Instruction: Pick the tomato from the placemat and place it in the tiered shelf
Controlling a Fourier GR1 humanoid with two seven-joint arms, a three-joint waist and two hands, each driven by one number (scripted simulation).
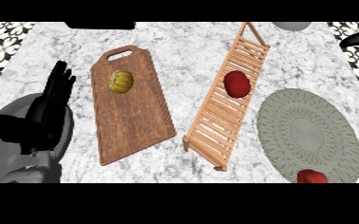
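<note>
Head view: tomato [311, 177] on placemat [301, 123] edge

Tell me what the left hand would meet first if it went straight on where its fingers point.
The left hand points away and slightly right, over bare counter, passing left of the wooden board. First in line is probably the dark object at the far edge, though depth is unclear.

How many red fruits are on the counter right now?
2. A red fruit lies on the slatted shelf; the tomato sits at the near edge of the placemat, partly cut off, so more could lie out of view.
</note>
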